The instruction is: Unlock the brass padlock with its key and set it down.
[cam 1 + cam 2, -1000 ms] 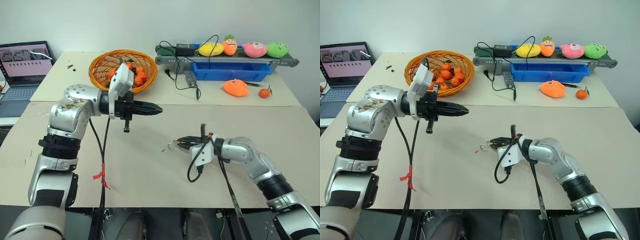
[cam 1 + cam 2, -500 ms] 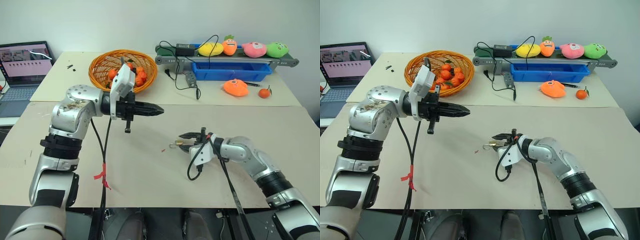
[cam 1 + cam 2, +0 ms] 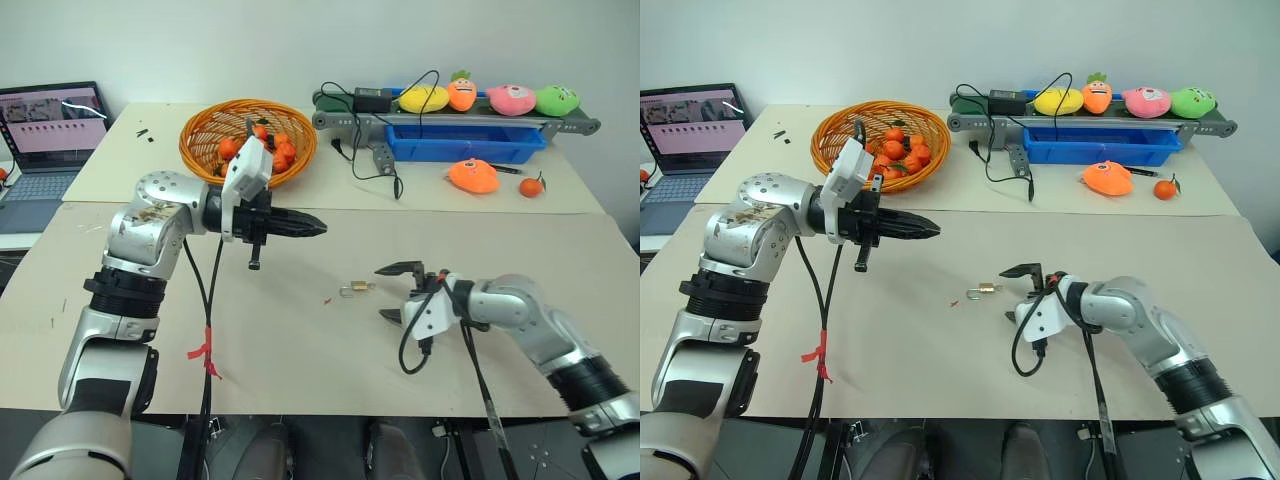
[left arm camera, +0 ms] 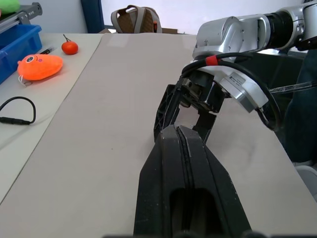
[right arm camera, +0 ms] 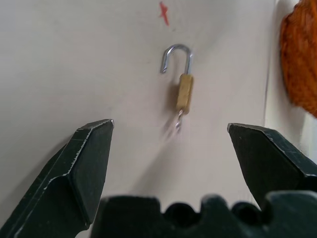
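The brass padlock point(image 3: 352, 290) lies on the beige table mat, its silver shackle point(image 5: 176, 54) swung open. The key point(image 5: 179, 121) sticks out of the bottom of its gold body point(image 5: 184, 92). My right gripper point(image 3: 390, 292) is just to the right of the padlock, low over the table, open wide and holding nothing. The padlock lies a little beyond its spread fingertips point(image 5: 99, 130) and apart from them. My left gripper point(image 3: 318, 227) hovers above the table to the upper left of the padlock. It points right, shut with nothing in it point(image 4: 177, 130).
A wicker basket point(image 3: 195, 150) of small oranges stands behind my left arm, and a laptop point(image 3: 50, 130) sits at the far left. At the back right are a conveyor point(image 3: 450, 118) with plush toys, a blue tray point(image 3: 465, 148), an orange plush point(image 3: 471, 176) and cables point(image 3: 375, 165).
My right gripper has opened, let go of the padlock and drawn back to the right. The padlock now lies free on the mat. The left arm has stayed still.
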{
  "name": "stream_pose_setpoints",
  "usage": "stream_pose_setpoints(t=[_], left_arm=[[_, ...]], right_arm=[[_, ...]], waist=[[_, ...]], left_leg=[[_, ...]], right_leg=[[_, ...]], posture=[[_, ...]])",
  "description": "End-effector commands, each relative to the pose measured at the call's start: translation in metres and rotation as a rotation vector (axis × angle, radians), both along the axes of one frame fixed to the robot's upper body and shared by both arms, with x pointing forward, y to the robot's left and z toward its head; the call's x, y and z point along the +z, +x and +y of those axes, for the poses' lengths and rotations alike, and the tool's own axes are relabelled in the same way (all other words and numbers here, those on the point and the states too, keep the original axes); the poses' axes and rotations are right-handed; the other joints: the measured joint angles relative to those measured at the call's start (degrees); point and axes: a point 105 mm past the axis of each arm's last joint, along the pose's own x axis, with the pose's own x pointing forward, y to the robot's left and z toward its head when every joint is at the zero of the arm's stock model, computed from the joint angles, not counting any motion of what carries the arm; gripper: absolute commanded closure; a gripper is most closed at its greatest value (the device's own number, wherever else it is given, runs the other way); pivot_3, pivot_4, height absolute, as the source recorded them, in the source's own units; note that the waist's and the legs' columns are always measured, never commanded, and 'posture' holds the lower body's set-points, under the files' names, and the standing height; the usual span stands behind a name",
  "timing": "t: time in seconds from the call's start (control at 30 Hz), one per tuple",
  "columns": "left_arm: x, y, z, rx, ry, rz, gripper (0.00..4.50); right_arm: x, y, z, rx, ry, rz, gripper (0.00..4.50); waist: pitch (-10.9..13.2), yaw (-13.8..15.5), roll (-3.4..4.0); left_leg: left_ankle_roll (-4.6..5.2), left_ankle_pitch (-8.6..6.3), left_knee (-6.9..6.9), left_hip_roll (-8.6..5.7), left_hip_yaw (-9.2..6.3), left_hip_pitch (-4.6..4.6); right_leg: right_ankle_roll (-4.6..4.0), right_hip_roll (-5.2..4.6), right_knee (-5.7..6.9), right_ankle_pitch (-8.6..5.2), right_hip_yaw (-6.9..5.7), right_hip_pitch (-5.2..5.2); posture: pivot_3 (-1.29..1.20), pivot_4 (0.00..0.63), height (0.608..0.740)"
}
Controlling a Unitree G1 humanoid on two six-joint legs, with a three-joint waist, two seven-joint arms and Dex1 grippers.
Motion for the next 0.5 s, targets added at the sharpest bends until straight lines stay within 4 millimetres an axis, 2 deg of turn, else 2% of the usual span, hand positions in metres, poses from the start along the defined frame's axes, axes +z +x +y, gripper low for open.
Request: stream_pose_setpoints(t=[0.03,0.17,0.27,0.37,0.5], left_arm=[[0.005,-0.003,0.003,-0.001,0.009,-0.038,4.5],[-0.002,-0.002,0.009,0.027,0.018,-0.018,4.5],[-0.01,-0.004,0.013,0.045,0.024,-0.001,3.81],[-0.016,-0.006,0.015,0.055,0.032,0.01,2.71],[-0.016,-0.01,0.016,0.073,0.012,0.039,1.27]], right_arm=[[0.032,0.001,-0.012,-0.09,0.088,0.043,0.04],[0.044,-0.006,-0.026,-0.239,0.273,0.307,0.04],[0.049,-0.015,-0.034,-0.315,0.387,0.499,0.0],[0.058,-0.02,-0.037,-0.345,0.51,0.613,0.0],[0.069,-0.022,-0.038,-0.368,0.627,0.649,0.0]], waist=[[0.0,0.0,0.0],[0.0,0.0,0.0],[0.0,0.2,0.0],[0.0,0.3,0.0],[0.0,0.4,0.0]], left_leg=[[0.0,0.0,0.0,0.0,0.01,0.0],[0.01,-0.01,-0.01,0.02,-0.03,0.02],[0.05,-0.03,-0.01,0.02,-0.04,0.0],[0.14,-0.08,0.03,0.02,-0.05,0.0],[0.16,-0.09,0.03,0.02,-0.08,0.0]], right_leg=[[0.0,0.0,0.01,0.0,0.0,0.0],[-0.01,0.01,0.01,0.0,0.0,0.01],[-0.01,0.0,0.0,0.01,0.0,0.01],[-0.02,-0.01,0.0,0.01,0.0,0.03],[-0.02,-0.01,0.01,0.01,0.0,0.02]], posture=[[0.0,0.15,0.74],[0.0,0.15,0.74],[0.0,0.15,0.74],[0.0,0.15,0.74],[0.0,0.15,0.74]])
